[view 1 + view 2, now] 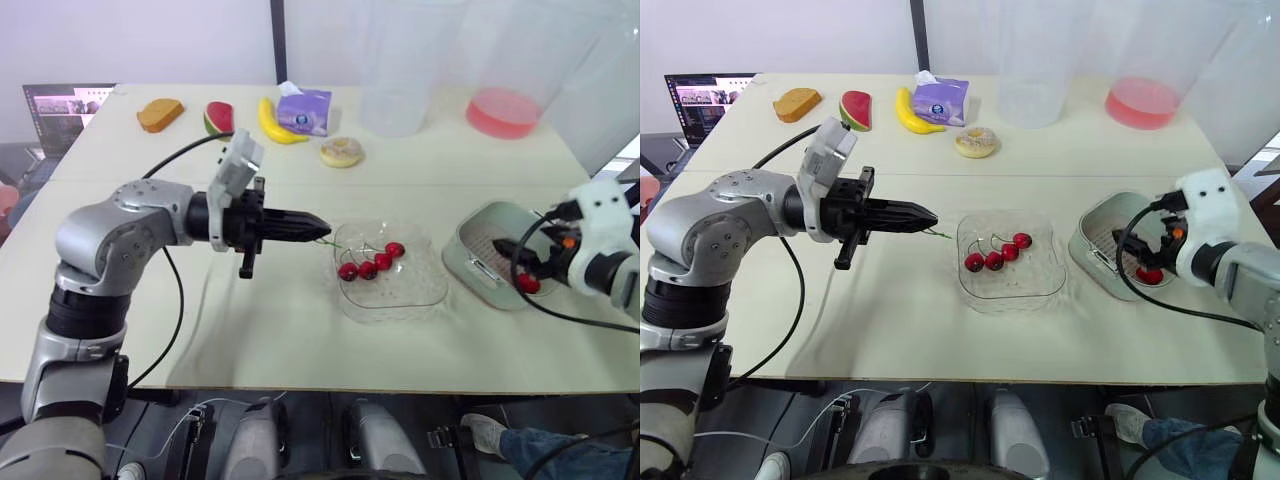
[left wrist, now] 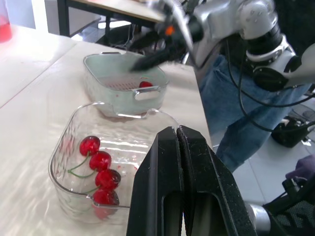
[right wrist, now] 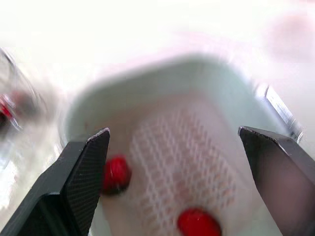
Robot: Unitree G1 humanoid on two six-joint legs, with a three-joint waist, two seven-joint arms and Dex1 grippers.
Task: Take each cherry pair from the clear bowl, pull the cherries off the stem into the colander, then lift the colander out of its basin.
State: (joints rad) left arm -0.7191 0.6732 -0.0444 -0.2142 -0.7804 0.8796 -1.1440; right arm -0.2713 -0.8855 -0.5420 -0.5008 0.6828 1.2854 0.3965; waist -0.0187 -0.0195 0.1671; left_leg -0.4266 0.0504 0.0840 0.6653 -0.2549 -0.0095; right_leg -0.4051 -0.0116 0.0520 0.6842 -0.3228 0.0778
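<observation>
task partly done. two loose cherries (image 3: 115,174) lie in the colander (image 3: 187,147), seated in its basin (image 1: 468,262) at right. four paired cherries (image 1: 370,268) remain in the clear bowl (image 1: 425,298), centre. left gripper (image 1: 320,223) is closed, apparently pinching a bare stem (image 1: 940,234). the right wrist view resolves the right gripper (image 3: 173,132) spread wide above the colander.
</observation>
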